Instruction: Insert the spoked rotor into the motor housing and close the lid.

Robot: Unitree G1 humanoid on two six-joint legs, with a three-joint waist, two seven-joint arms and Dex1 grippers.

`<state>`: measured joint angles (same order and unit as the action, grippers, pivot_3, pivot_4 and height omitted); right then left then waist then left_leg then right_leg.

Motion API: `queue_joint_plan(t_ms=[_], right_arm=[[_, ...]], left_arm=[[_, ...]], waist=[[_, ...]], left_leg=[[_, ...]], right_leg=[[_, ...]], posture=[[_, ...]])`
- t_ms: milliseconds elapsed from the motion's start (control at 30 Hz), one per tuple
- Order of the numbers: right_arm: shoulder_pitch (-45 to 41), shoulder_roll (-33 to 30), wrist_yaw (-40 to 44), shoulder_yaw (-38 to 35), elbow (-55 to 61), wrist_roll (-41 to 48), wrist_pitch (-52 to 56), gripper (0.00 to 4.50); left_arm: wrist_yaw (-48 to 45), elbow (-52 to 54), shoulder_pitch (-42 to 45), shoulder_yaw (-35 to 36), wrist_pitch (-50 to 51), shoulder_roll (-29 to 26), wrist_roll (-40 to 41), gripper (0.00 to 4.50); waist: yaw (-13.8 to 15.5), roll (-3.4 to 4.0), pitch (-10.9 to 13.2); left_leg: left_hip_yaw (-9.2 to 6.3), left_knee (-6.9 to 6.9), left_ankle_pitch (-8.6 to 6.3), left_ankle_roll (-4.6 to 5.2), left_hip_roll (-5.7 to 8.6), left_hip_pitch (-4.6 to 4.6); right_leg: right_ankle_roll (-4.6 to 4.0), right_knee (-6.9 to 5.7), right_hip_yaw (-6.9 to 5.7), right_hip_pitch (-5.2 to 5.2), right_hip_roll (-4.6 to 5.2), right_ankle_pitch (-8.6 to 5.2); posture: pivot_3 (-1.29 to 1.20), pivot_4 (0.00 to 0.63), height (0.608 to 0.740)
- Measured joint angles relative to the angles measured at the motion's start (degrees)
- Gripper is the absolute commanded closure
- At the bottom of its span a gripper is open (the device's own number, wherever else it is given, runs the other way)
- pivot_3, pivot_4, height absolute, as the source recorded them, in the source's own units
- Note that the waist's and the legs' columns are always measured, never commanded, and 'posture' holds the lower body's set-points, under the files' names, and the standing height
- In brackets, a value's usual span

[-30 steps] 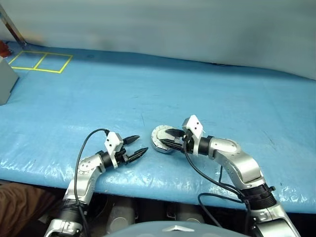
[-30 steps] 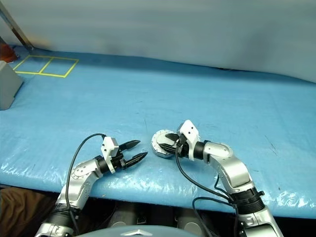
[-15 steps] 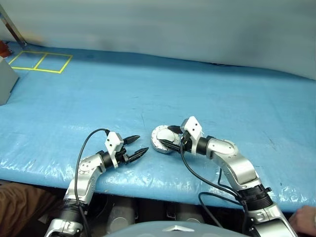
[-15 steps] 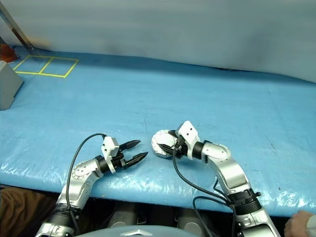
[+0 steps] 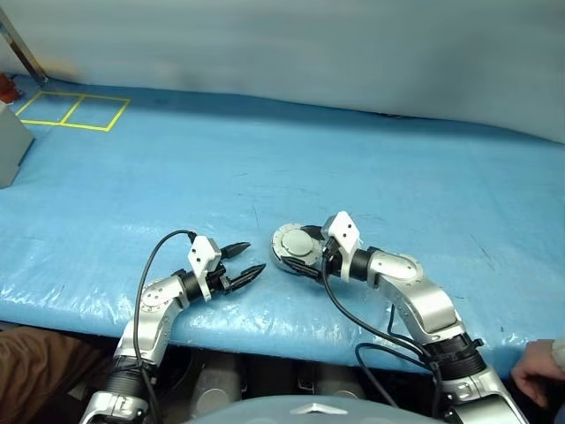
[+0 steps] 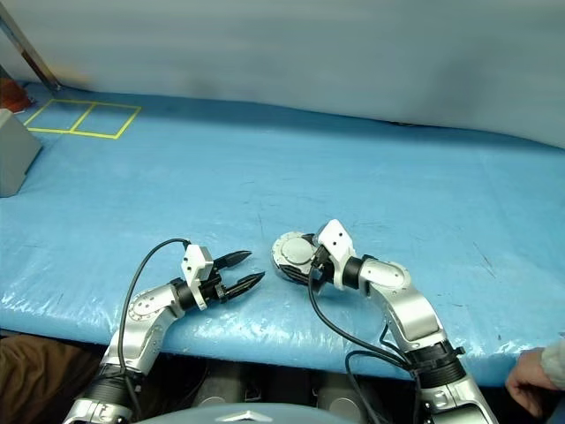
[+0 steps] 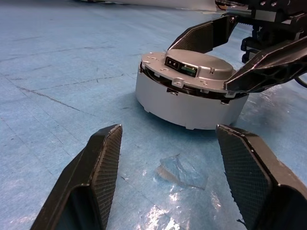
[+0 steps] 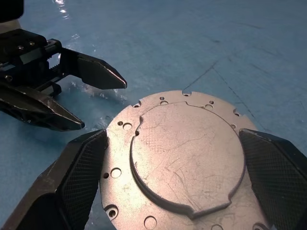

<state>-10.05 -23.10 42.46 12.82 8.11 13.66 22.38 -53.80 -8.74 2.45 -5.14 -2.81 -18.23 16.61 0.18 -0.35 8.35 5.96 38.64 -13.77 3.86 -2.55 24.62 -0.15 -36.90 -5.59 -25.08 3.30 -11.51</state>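
On the blue table [image 5: 265, 159], you see the motor housing [image 7: 187, 103] just below centre with the lid [image 8: 184, 158] closed flat on top. The right gripper [image 5: 303, 257] straddles it, fingers spread, not clamping. At its 9 o'clock, the left gripper [image 5: 243, 262] stands open and empty.
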Motion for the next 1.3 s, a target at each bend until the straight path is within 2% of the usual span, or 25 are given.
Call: queue_joint_plan(t_ms=[133, 233, 333, 600, 1300], right_arm=[[0.0, 0.05, -0.14, 0.17, -0.17, -0.32, -0.58, 0.04], [-0.08, 0.2, -0.47, 0.12, -0.63, -0.37, -0.57, 0.66], [-0.38, 0.18, -0.87, 0.27, -0.74, -1.05, -0.53, 1.48], [-0.22, 0.19, -2.43, 1.6, 1.35, -2.66, 0.93, 1.48], [-2.07, -0.17, -7.88, 5.4, 10.27, -6.23, 15.22, 1.48]], left_arm=[[0.02, 0.0, 0.0, 0.0, 0.0, 0.0, -0.09, 1.22], [0.04, 0.0, 0.01, 0.0, 0.0, 0.01, -0.14, 1.22], [0.09, -0.01, 0.02, 0.01, 0.0, 0.03, -0.22, 1.22], [0.36, -0.02, 0.03, 0.01, -0.01, 0.08, -0.25, 1.22], [0.34, -0.25, 0.24, 0.0, -0.02, 0.08, -0.25, 1.22]], waist=[[-0.02, 0.0, 0.0], [-0.02, 0.0, 0.0], [-0.02, -0.01, -0.01], [-0.21, -0.01, -0.01], [-0.23, 0.0, -0.04]], left_leg=[[0.0, 0.0, 0.0, 0.0, 0.0, 0.0], [0.0, 0.0, 0.0, 0.0, 0.0, 0.0], [0.0, 0.0, 0.0, 0.0, 0.0, -0.02], [0.0, 0.0, 0.0, -0.01, -0.01, -0.05], [0.0, 0.0, -0.01, -0.01, -0.01, -0.03]], right_leg=[[0.0, 0.0, 0.0, 0.0, 0.0, 0.0], [0.0, 0.0, 0.01, 0.0, 0.0, 0.0], [0.0, 0.0, 0.0, 0.01, 0.0, 0.0], [0.0, -0.01, 0.01, 0.02, 0.0, 0.0], [-0.01, 0.0, 0.0, -0.01, 0.01, -0.01]], posture=[[0.0, 0.15, 0.74], [0.0, 0.15, 0.74], [0.0, 0.15, 0.74], [0.0, 0.15, 0.74], [0.0, 0.15, 0.74]])
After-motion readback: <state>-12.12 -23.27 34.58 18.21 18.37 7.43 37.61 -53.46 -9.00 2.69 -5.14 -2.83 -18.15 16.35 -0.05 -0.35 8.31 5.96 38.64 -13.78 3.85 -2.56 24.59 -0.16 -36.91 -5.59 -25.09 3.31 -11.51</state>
